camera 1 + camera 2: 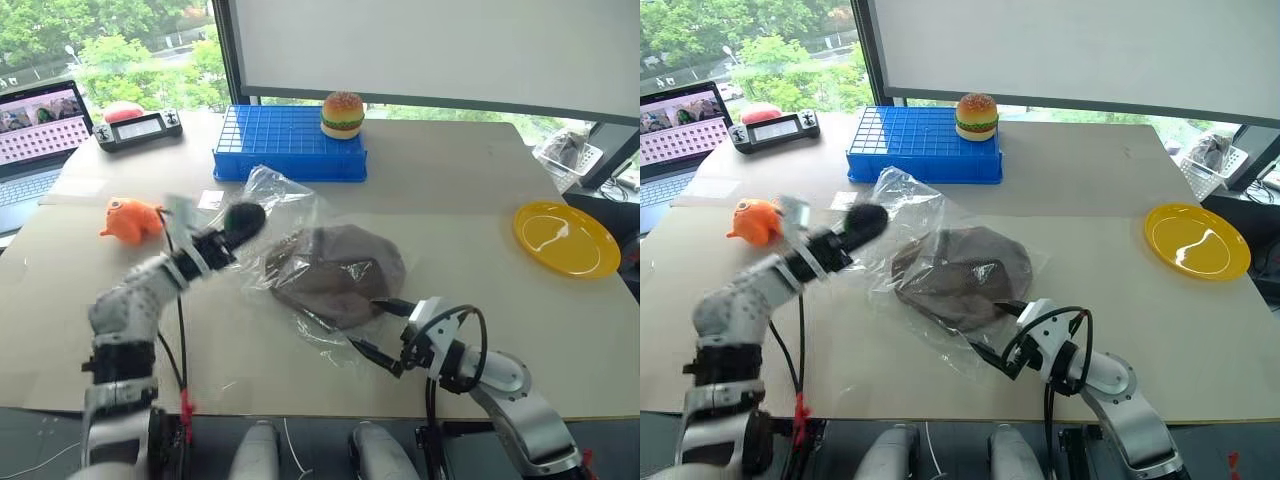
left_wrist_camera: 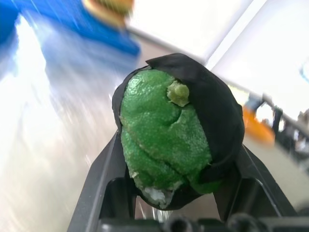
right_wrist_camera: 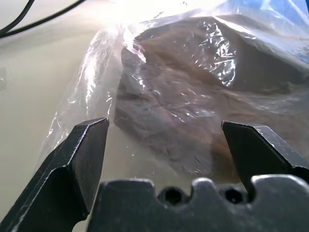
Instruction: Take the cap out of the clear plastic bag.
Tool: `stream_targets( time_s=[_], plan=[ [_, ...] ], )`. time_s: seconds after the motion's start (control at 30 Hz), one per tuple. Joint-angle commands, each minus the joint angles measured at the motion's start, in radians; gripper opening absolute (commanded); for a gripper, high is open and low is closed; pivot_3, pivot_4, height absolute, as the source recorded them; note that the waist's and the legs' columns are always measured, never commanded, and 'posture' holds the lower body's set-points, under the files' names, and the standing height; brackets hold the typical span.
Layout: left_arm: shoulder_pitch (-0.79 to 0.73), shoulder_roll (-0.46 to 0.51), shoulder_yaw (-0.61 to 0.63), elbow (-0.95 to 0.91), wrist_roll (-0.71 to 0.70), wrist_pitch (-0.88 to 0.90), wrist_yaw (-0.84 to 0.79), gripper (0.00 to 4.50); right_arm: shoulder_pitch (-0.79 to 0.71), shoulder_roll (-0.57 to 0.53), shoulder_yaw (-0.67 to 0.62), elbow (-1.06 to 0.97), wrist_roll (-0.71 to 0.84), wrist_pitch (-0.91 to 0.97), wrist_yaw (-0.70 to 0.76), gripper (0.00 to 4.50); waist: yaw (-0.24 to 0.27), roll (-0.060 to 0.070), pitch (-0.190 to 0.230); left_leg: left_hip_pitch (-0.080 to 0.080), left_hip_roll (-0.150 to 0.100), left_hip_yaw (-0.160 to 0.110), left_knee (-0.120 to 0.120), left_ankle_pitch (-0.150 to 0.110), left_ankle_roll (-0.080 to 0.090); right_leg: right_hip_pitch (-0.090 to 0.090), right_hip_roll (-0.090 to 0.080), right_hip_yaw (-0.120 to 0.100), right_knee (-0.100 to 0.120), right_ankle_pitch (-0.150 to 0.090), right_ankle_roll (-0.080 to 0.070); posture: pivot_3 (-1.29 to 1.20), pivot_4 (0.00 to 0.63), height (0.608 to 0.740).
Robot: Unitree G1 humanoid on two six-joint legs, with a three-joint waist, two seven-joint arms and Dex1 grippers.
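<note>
Left wrist view: left gripper (image 2: 176, 159) clamps green-and-black ball (image 2: 176, 130).

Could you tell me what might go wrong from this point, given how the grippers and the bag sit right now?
1. The left gripper is shut on a green-and-black ball, so it likely cannot also pinch the clear plastic bag.
2. The right gripper is open at the bag's near edge; closing there may pinch film and the cap together, dragging both across the table.
</note>
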Motion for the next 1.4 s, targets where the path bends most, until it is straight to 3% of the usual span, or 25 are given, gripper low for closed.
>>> stream_targets(
  time_s=[0.03, 0.1, 0.2, 0.3, 0.37, 0.57, 0.8, 0.9, 1.03, 1.13, 1.23, 1.4],
  plan=[
    [-0.142, 0.046, 0.115, 0.189, -0.012, -0.06, 0.122, 1.52, -0.005, 0.0, -0.009, -0.025, 0.002, -0.017, 0.0, 4.5, -0.001, 0.0, 0.0, 0.0, 0.0, 0.0, 0.0, 0.0, 0.0, 0.0, 0.0, 0.0, 0.0, 0.0, 0.0, 0.0, 0.15, 0.735],
    [-0.223, 0.07, 0.087, 0.363, 0.1, -0.181, 0.204, 1.52, -0.006, 0.0, -0.012, -0.037, 0.011, -0.007, 0.001, 4.5, 0.0, 0.0, 0.0, 0.0, -0.001, 0.0, 0.0, 0.0, 0.0, 0.0, 0.0, 0.0, -0.001, 0.0, 0.0, 0.0, 0.15, 0.735],
    [-0.31, 0.107, -0.066, 0.635, 0.348, -0.396, 0.311, 1.52, -0.006, -0.003, -0.011, -0.069, 0.024, 0.012, 0.001, 4.5, 0.002, 0.0, 0.0, 0.0, -0.001, 0.0, 0.0, 0.0, 0.0, 0.0, -0.001, 0.0, 0.0, 0.002, -0.003, 0.0, 0.15, 0.735],
    [-0.37, 0.104, -0.136, 0.839, 0.473, -0.532, 0.402, 1.52, -0.011, 0.001, -0.007, -0.089, 0.021, 0.026, -0.009, 4.5, 0.004, -0.001, 0.0, -0.001, -0.001, 0.0, 0.0, 0.0, 0.0, 0.0, -0.001, 0.0, -0.001, 0.002, -0.002, 0.0, 0.15, 0.735],
    [-0.399, 0.095, -0.152, 0.919, 0.517, -0.586, 0.448, 2.52, -0.009, 0.0, -0.005, -0.1, 0.02, 0.034, -0.013, 4.5, 0.005, -0.004, 0.002, -0.002, -0.001, 0.0, 0.0, 0.0, 0.0, -0.002, -0.001, -0.001, -0.001, 0.002, -0.002, 0.0, 0.15, 0.735],
    [-0.466, 0.068, -0.141, 0.997, 0.556, -0.678, 0.476, 4.43, -0.001, -0.004, -0.018, -0.122, 0.019, 0.054, -0.025, 4.5, 0.01, -0.008, 0.004, -0.004, -0.001, -0.001, 0.0, 0.0, 0.0, -0.003, -0.001, -0.002, -0.001, 0.004, -0.006, 0.0, 0.15, 0.735],
    [-0.501, 0.071, -0.105, 0.999, 0.55, -0.712, 0.437, 4.49, -0.017, 0.008, -0.025, -0.128, 0.035, 0.08, -0.044, 4.5, 0.012, -0.008, 0.004, -0.004, -0.001, -0.001, 0.0, 0.0, 0.0, -0.002, -0.001, -0.002, 0.0, 0.004, -0.006, 0.0, 0.15, 0.735],
    [-0.517, 0.084, -0.094, 0.981, 0.543, -0.712, 0.371, 4.49, -0.074, 0.058, -0.07, -0.112, 0.113, 0.128, -0.076, 4.5, 0.009, -0.008, 0.004, -0.004, -0.001, -0.001, 0.0, 0.0, 0.0, -0.003, -0.001, -0.002, 0.0, 0.004, -0.006, 0.0, 0.15, 0.735],
    [-0.53, 0.093, -0.066, 0.945, 0.511, -0.701, 0.261, 4.49, -0.163, 0.095, -0.1, -0.091, 0.151, 0.197, -0.119, 4.5, 0.01, -0.008, 0.004, -0.004, -0.001, -0.001, 0.0, 0.001, -0.001, -0.002, -0.001, -0.002, 0.001, 0.004, -0.006, 0.0, 0.15, 0.735],
    [-0.515, 0.097, 0.023, 0.769, 0.344, -0.601, 0.019, 4.49, -0.257, 0.138, -0.16, -0.115, 0.281, 0.284, -0.159, 4.5, 0.006, -0.008, 0.005, -0.005, -0.001, -0.001, -0.001, 0.001, -0.001, -0.004, -0.001, -0.003, 0.001, 0.004, -0.007, 0.0, 0.15, 0.735],
    [-0.368, 0.126, 0.019, 0.441, 0.204, -0.373, -0.15, 4.49, -0.294, 0.134, -0.186, -0.139, 0.336, 0.344, -0.174, 4.5, -0.001, -0.008, 0.005, -0.006, -0.001, -0.002, -0.001, 0.001, -0.001, -0.004, -0.001, -0.003, 0.002, 0.004, -0.007, 0.0, 0.15, 0.735],
    [-0.052, 0.201, 0.029, -0.071, -0.068, 0.009, -0.277, 4.49, -0.312, 0.106, -0.197, -0.175, 0.387, 0.403, -0.187, 4.5, -0.026, -0.006, 0.005, -0.002, 0.0, 0.0, -0.003, 0.001, -0.002, -0.004, -0.002, -0.001, 0.006, 0.004, -0.008, 0.0, 0.15, 0.735]
  ],
)
